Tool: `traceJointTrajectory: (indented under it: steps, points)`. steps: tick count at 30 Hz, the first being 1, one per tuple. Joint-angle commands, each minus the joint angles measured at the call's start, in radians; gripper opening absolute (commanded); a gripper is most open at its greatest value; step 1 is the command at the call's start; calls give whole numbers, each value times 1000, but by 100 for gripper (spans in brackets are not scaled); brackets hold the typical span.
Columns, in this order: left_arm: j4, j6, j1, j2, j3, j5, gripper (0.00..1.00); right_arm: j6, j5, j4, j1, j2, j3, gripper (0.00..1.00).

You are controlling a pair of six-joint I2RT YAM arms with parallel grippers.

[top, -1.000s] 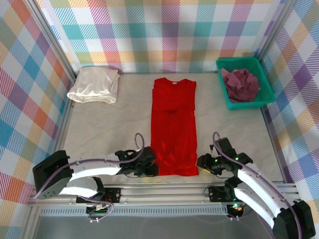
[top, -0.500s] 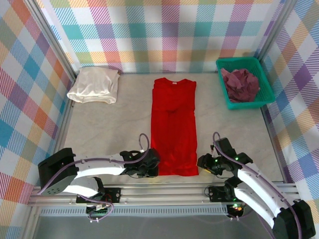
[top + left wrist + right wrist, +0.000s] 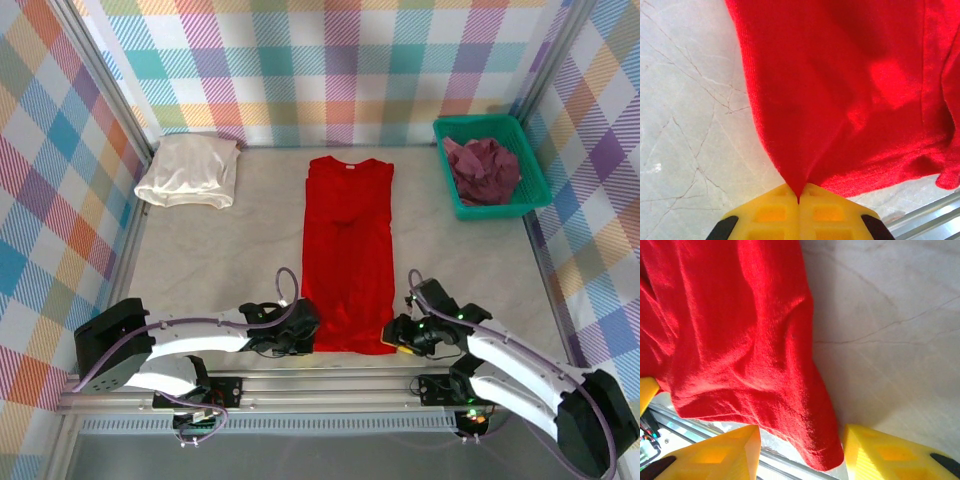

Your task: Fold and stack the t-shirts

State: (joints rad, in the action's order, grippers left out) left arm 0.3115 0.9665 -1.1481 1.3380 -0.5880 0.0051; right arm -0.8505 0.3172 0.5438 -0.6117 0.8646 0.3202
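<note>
From above, the left gripper (image 3: 305,330) sits at the near left corner of the red shirt (image 3: 348,250), and the right gripper (image 3: 398,335) sits at the near right corner. The shirt lies flat in a long strip on the table (image 3: 220,260), running straight away from both grippers with its collar at the far end. Far ahead and to the left of the left gripper lies the cream shirt (image 3: 190,170), folded into a flat, rough square. Far ahead and to the right of the right gripper is the green basket (image 3: 530,195), with the maroon shirt (image 3: 482,168) crumpled inside it.

At the left wrist, the left gripper (image 3: 799,199) has its yellow fingers (image 3: 770,212) pressed together on a pinch of the red shirt (image 3: 840,90). The cloth fans out ahead from that pinch. Bare table (image 3: 685,125) lies to one side of it, and a metal rail (image 3: 935,210) shows at the other side, close to the fingers.

At the right wrist, the right gripper (image 3: 801,432) has its yellow fingers (image 3: 720,450) set apart, not pinching. The corner of the red shirt (image 3: 730,330) hangs down into the gap between them. The cloth spreads ahead and to one side, with bare table (image 3: 890,315) on the other side.
</note>
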Motion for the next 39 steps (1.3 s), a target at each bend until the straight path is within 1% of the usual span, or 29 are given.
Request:
traceJointTrajectory:
  steps: [1, 2, 4, 6, 8, 9, 12, 14, 19, 20, 21, 25, 27, 28, 31, 33, 35, 37, 39]
  points:
    - [17, 12, -12, -17, 8, -28, 0, -27, 6, -39, -30, 33, -16, 47]
    - [14, 12, -12, -18, 11, -28, 0, -26, 10, -50, -37, 42, -18, 47]
    - [11, 12, -12, -27, 16, -35, 0, -23, 5, -64, -44, 63, -14, 43]
    - [8, 12, -12, -32, 20, -41, 0, -15, 5, -86, -51, 82, -6, 37]
    - [3, 14, -12, -36, 25, -44, 0, -18, -2, -97, -58, 88, 5, 27]
    - [0, 15, -12, -40, 27, -45, 0, -19, -10, -96, -63, 88, 11, 25]
    - [-11, 23, -12, -59, 43, -54, 0, -17, -23, -90, -68, 91, 27, 23]
    - [-25, 21, -12, -69, 56, -53, 0, -10, -20, -90, -71, 101, 41, 16]
    - [-25, 16, -12, -78, 62, -63, 0, -8, -12, -108, -93, 119, 72, 10]
    - [-61, 14, -12, -80, 62, -63, 0, -9, -12, -110, -100, 122, 76, 5]
    - [-63, 15, -12, -81, 62, -70, 0, -13, -13, -106, -106, 122, 80, 1]
    - [-66, 35, -18, -105, 80, -69, 0, -22, -27, -48, -119, 73, 64, 0]
    - [-71, 54, -45, -129, 100, -68, 0, -22, -25, 4, -135, 16, 46, 0]
    - [-69, 51, -67, -133, 99, -69, 0, -20, -18, 20, -148, -12, 40, 0]
    - [-42, 39, -169, -108, 52, -92, 0, -32, -12, 65, -207, -91, 36, 0]
    - [16, 34, -219, -70, 3, -118, 0, -46, -16, 68, -238, -136, 44, 0]
    - [38, 29, -229, -65, -19, -143, 0, -55, -32, 70, -243, -156, 59, 0]
    - [43, 28, -229, -101, -13, -182, 0, -79, -54, 49, -243, -157, 61, 0]
    - [56, 28, -214, -160, -1, -209, 0, -104, -51, 9, -243, -145, 54, 0]
